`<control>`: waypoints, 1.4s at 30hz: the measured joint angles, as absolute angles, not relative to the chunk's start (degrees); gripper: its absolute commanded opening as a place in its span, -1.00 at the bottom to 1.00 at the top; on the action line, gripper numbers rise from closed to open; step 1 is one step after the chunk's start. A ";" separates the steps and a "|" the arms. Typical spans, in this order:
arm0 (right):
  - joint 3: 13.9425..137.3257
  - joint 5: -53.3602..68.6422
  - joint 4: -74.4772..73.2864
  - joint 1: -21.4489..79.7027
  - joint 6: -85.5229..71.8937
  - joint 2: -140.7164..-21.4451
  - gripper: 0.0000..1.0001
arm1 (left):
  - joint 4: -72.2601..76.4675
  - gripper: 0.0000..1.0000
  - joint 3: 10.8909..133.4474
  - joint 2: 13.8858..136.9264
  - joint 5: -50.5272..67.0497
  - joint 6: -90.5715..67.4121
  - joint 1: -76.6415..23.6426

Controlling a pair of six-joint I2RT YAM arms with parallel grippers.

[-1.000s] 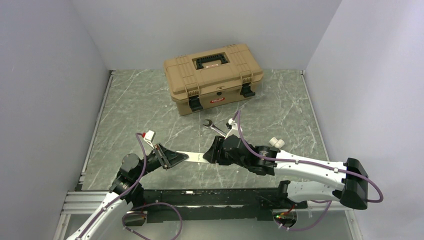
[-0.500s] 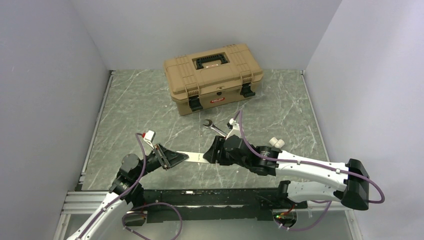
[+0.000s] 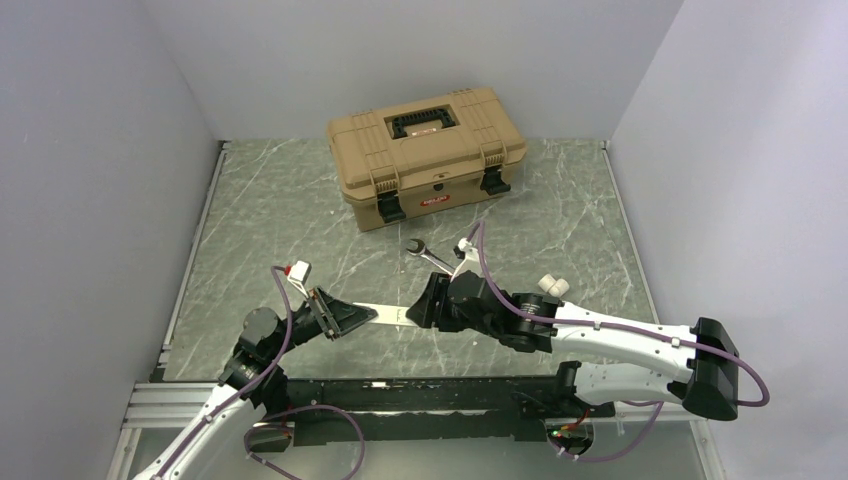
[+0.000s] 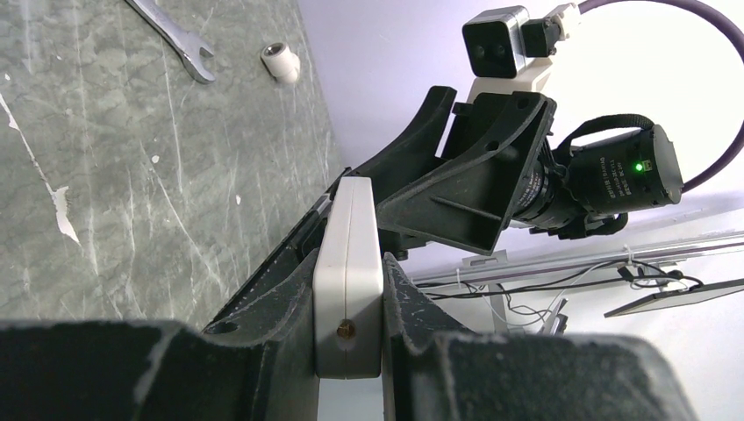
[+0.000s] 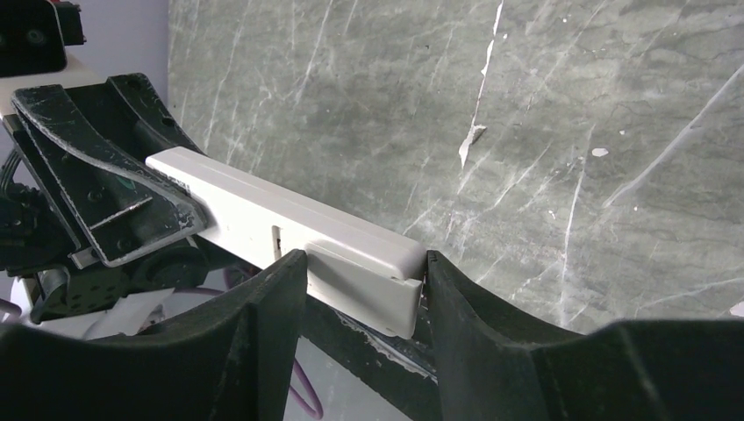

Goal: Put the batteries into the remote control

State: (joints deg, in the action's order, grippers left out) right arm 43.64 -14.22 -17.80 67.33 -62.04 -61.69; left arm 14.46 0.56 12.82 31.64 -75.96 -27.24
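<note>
Grey-green marble tabletop point(image 3: 280, 200), pale walls on three sides, and a tan toolbox point(image 3: 427, 155) with its lid shut, standing at the far end.

From above, a steel wrench point(image 3: 428, 255) lies just on the near side of the toolbox. Nearer again from the toolbox, the remote control point(image 3: 388, 314) is held up off the table, level, bridging the two arms. The left gripper point(image 3: 362, 316) has one end and the right gripper point(image 3: 418, 310) is at the other. From this height I cannot see how either pair of jaws stands.

The left wrist camera looks along the remote's length. Here the grip is plain: the two black fingers are closed flat against the remote's broad faces, clamping it broad side up, with a small brass dot point(image 4: 346, 329) showing on its near end. Beyond, the right gripper reaches around the far end. This view also shows a small white cylinder point(image 4: 282, 62) lying on the marble just beside the wrench's open jaw.

The right wrist camera shows the remote's plain face. A short panel point(image 5: 364, 281) at its end sits stepped from the rest of the body. The right fingers point(image 5: 272, 307) stand fairly wide, one along each long edge of that end, close against it. Whether they press on it or only bracket it I cannot tell.
</note>
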 measured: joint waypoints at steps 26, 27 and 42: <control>42.61 -14.57 -18.26 67.33 -62.26 -60.07 0.31 | 15.14 -1.00 0.56 12.95 31.64 -76.12 -27.27; 42.59 -14.59 -18.46 67.33 -62.28 -59.88 0.32 | 15.25 -1.00 0.56 12.95 31.64 -76.12 -27.27; 42.59 -15.00 -23.11 67.33 -62.37 -55.86 0.13 | 15.03 -1.00 0.56 12.67 31.59 -76.07 -27.27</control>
State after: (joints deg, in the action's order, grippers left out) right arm 42.59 -15.00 -23.11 67.33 -62.37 -55.86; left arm 15.03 0.56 12.67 31.59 -76.07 -27.27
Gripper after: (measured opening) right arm 0.629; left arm 0.275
